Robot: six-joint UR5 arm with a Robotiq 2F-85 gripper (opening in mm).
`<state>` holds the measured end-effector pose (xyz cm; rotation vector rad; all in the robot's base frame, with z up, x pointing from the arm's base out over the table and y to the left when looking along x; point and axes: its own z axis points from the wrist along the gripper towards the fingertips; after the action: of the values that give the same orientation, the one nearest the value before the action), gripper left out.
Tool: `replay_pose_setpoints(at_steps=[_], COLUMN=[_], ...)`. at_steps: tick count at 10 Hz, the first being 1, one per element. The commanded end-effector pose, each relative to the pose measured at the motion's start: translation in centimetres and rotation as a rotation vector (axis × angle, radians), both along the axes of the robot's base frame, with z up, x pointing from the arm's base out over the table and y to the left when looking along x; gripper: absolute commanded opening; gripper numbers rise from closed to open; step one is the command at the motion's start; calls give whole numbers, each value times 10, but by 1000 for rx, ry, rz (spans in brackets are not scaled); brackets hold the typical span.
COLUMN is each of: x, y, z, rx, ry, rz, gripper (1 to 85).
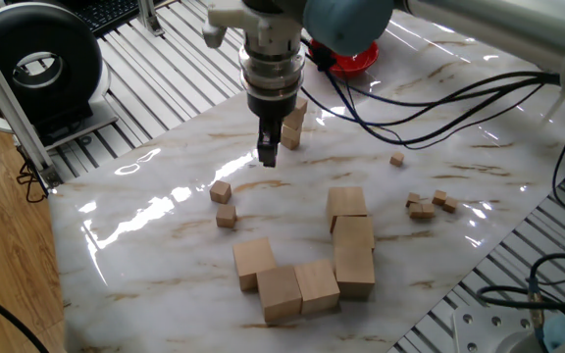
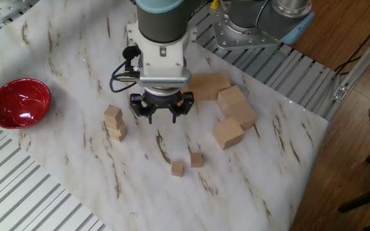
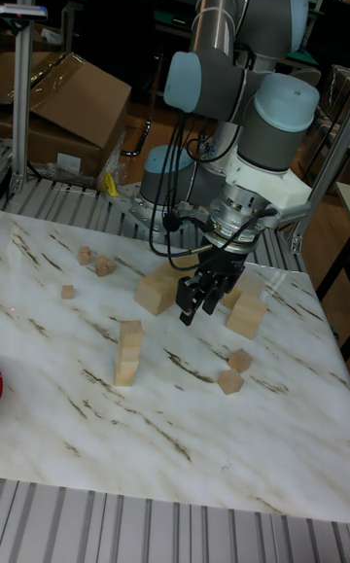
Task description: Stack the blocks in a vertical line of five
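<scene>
Three blocks stand as a stack (image 1: 290,124) (image 2: 115,123) (image 3: 128,354) near the back of the marble table. Two more blocks lie loose and apart from it: one (image 1: 222,191) (image 2: 196,160) (image 3: 240,360) and another (image 1: 226,216) (image 2: 177,169) (image 3: 229,382) close together. My gripper (image 1: 267,155) (image 2: 161,115) (image 3: 199,308) hangs a little above the table between the stack and the loose pair. It points straight down, open, with nothing between its fingers. It touches no block.
Several large wooden cubes (image 1: 307,279) (image 2: 229,112) (image 3: 247,311) cluster toward the front right. Tiny cubes (image 1: 426,204) (image 3: 95,262) lie scattered at one side. A red bowl (image 2: 19,102) (image 1: 359,59) sits by the table's far edge. Black cables (image 1: 430,127) trail from the arm.
</scene>
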<state>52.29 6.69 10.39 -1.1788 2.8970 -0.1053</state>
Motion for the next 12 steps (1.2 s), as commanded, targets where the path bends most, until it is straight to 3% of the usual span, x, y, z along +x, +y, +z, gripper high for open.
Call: replay_pose_setpoints(at_steps=[1,4,8,9,11,12], x=[8,12,2,3,4,4], y=[-21,-5,28,36,60,66], z=[3,-8,-17,-16,-16,-16], rx=[-83,-67,-52,-29,74,98], ry=[-20,-47,-65,-69,-77,-75], rz=[103,38,-65,-95,-196,-203], gripper=[540,550,553,553,517,513])
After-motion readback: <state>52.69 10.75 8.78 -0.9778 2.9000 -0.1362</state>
